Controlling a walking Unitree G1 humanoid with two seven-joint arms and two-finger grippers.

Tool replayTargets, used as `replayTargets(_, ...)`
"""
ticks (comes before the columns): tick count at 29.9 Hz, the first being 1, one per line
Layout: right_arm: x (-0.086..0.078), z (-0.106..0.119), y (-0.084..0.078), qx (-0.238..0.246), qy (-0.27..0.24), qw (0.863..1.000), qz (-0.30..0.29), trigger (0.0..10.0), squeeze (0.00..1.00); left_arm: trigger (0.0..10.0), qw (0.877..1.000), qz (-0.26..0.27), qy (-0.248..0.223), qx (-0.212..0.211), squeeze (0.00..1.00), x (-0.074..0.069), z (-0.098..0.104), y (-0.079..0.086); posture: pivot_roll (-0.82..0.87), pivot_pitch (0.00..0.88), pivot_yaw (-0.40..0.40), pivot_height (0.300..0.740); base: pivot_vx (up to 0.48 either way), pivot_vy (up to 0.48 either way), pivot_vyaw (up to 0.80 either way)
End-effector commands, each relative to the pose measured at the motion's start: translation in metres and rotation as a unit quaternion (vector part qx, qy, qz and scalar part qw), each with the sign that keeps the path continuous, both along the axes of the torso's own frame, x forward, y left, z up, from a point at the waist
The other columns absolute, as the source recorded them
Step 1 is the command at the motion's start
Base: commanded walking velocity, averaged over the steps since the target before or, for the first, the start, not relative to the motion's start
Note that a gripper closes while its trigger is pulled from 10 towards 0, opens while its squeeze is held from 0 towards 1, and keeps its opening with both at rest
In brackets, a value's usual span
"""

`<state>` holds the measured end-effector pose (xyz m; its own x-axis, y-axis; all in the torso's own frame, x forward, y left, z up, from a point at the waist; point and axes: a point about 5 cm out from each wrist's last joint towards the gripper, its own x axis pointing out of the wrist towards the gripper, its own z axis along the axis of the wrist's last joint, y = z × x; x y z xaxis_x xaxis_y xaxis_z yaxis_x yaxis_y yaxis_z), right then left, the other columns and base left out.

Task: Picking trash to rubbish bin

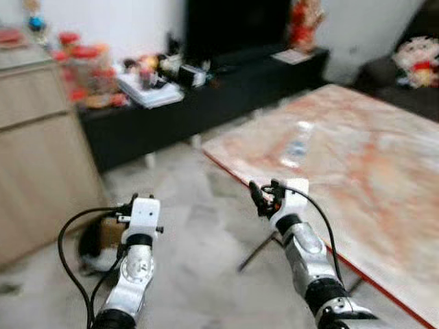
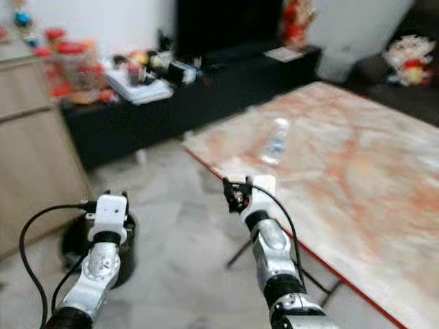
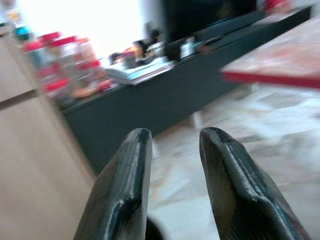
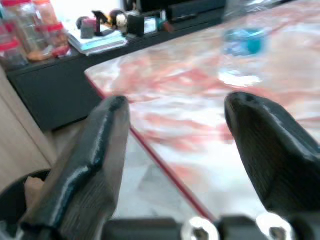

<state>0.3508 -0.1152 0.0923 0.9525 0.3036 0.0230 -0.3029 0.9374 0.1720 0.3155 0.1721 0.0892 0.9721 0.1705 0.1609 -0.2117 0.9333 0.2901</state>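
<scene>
My right claw (image 4: 172, 145) is spread and empty near the table (image 1: 384, 178) corner, the clear plastic bottle (image 1: 297, 147) farther in: I should reach over the red edge, straddle it squarely, then clench; left claw (image 3: 172, 150), released, waits over the bin (image 2: 120, 250).

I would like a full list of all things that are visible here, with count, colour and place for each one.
plastic bottle: one, clear with blue label, on the table
table: one, red-veined marble top, on the robot's right
rubbish bin: one, black, on the floor beside the left arm
TV bench: one, black, along the far wall
jars: several, red lids, on the bench
cabinet: one, wooden, far left
left gripper: fingers open, empty
right gripper: fingers open, near the table edge
</scene>
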Motion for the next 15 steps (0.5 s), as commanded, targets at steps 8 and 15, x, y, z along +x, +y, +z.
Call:
replayTargets(8, 0.0007, 0.001, -0.0026, -0.002, -0.001, 1.0, -0.002, 10.0, 0.0, 10.0, 1.0, 0.0, -0.007, -0.007, 0.0, 0.0005, 0.0039, -0.0033, 0.0, 0.011, -0.087, 0.74, 0.0, 0.0, -0.8)
replayTargets(15, 0.0002, 0.0013, -0.0016, 0.001, -0.004, 1.0, 0.0, 10.0, 0.0, 10.0, 1.0, -0.003, -0.011, -0.009, 0.0, 0.0002, 0.0054, -0.0043, 0.01, 0.005, -0.087, 0.74, 0.0, 0.0, -0.69)
